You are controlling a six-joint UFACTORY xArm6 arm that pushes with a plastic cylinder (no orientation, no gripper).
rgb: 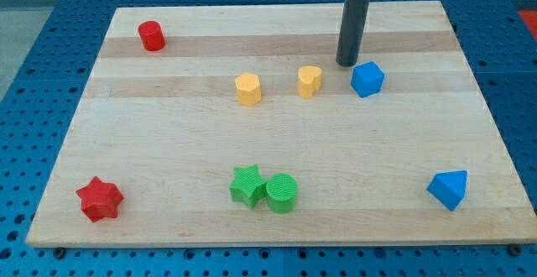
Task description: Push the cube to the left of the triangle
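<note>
A blue cube (367,79) lies on the wooden board (168,159) at the upper right. A blue triangle block (448,189) lies near the board's lower right corner, well below and right of the cube. My tip (346,63) stands just to the upper left of the cube, very close to it or touching its edge.
A yellow heart block (310,81) and a yellow hexagon block (247,88) lie left of the cube. A green star (247,185) and a green cylinder (282,193) touch at the bottom middle. A red star (100,198) is at the lower left, a red cylinder (152,35) at the upper left.
</note>
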